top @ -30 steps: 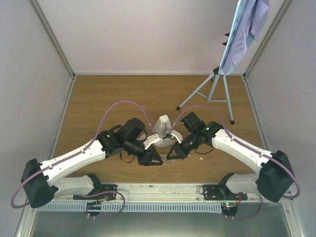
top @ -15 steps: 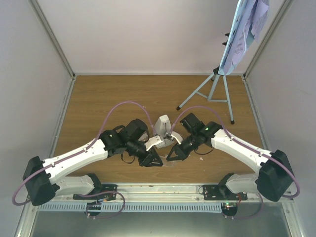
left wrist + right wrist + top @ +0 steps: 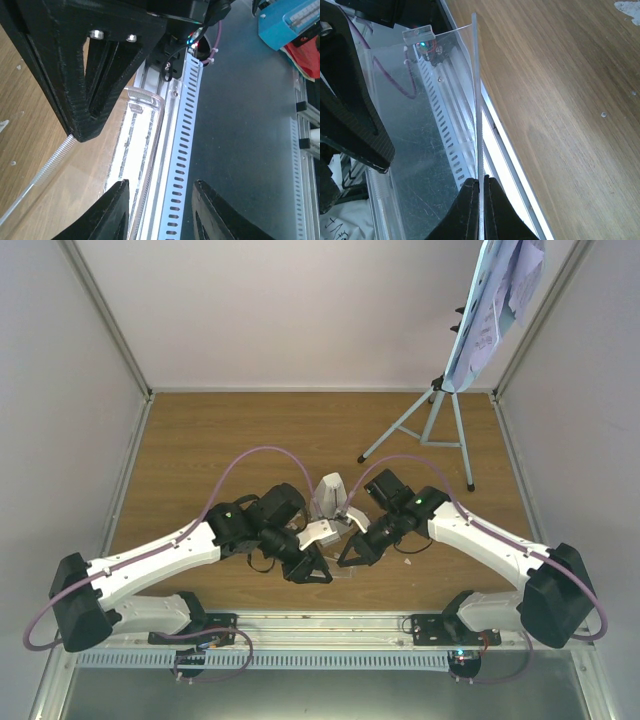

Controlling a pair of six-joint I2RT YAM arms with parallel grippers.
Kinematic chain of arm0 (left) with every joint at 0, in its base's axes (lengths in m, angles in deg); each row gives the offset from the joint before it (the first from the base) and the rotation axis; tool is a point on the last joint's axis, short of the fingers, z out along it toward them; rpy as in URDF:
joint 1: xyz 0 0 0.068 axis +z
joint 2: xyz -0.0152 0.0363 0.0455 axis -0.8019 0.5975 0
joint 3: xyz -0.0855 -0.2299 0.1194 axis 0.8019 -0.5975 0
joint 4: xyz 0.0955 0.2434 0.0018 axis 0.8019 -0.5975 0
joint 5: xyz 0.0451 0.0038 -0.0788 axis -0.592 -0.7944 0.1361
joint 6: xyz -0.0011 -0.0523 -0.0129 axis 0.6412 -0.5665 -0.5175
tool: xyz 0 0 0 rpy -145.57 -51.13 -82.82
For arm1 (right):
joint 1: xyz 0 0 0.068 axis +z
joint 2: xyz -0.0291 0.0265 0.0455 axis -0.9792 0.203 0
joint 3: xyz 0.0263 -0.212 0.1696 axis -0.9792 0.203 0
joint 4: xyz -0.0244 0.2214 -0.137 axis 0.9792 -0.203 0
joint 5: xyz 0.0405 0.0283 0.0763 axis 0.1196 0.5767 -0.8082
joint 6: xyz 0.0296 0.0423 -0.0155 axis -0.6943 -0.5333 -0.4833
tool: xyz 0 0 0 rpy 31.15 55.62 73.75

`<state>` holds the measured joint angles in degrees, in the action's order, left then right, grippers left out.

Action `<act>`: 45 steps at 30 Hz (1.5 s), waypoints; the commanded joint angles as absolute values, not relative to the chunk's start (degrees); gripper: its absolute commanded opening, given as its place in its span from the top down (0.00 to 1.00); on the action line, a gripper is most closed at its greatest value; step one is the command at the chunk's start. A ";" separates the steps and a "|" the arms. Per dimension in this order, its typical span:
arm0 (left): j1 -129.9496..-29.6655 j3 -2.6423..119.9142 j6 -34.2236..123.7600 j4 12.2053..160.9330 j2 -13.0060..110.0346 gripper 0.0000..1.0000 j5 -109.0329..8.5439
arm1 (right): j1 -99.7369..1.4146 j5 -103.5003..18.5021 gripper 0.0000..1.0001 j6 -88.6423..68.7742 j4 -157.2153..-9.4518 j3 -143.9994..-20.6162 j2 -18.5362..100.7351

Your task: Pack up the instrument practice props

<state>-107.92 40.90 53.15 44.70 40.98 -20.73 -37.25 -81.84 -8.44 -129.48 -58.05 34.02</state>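
Note:
The white pyramid metronome [image 3: 331, 495] stands upright at the table's middle, just behind both grippers. My right gripper [image 3: 481, 179] is shut on the thin edge of the clear tapered cover [image 3: 445, 100], holding it near the front rail. My left gripper [image 3: 160, 187] is open; the clear cover [image 3: 142, 145] lies ahead of it beside its left finger, with nothing pinched. In the top view the two grippers [image 3: 310, 570] [image 3: 350, 555] face each other. The pale-blue music stand [image 3: 440, 420] is at the back right with sheet music pages [image 3: 495, 300] on its tray.
The slotted metal rail [image 3: 180, 150] runs along the table's front edge right beside the cover. Small white crumbs [image 3: 408, 562] lie on the wood near the right gripper. The stand's tripod legs [image 3: 400, 435] spread over the back right floor.
The left arm has moved slightly, and its jaws widened a little. The right gripper keeps its hold on the cover.

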 commanded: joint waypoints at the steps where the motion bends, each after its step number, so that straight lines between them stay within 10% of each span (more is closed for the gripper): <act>1: -109.74 42.92 54.86 42.11 41.81 0.62 -20.77 | -37.16 -82.44 1.00 -8.55 -128.77 -58.04 34.37; 32: -112.21 42.91 59.40 43.42 42.32 1.00 -15.19 | -36.82 -81.10 0.99 -8.20 -128.96 -58.36 34.10; 37: -112.21 41.71 57.47 46.38 40.41 1.00 -15.36 | -36.86 -78.65 0.79 -7.97 -129.53 -59.40 32.03; 41: -112.27 38.44 51.63 53.67 38.52 1.00 -16.32 | -37.47 -68.92 0.23 -10.94 -128.45 -61.42 28.27; 45: -112.23 32.76 44.28 65.75 35.90 1.00 -16.49 | -44.21 -60.04 0.01 -15.48 -123.80 -62.29 20.13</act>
<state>-111.83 37.12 52.45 51.56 38.58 -17.82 -38.50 -70.91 -10.87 -128.91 -59.53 27.41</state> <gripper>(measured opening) 0.040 0.965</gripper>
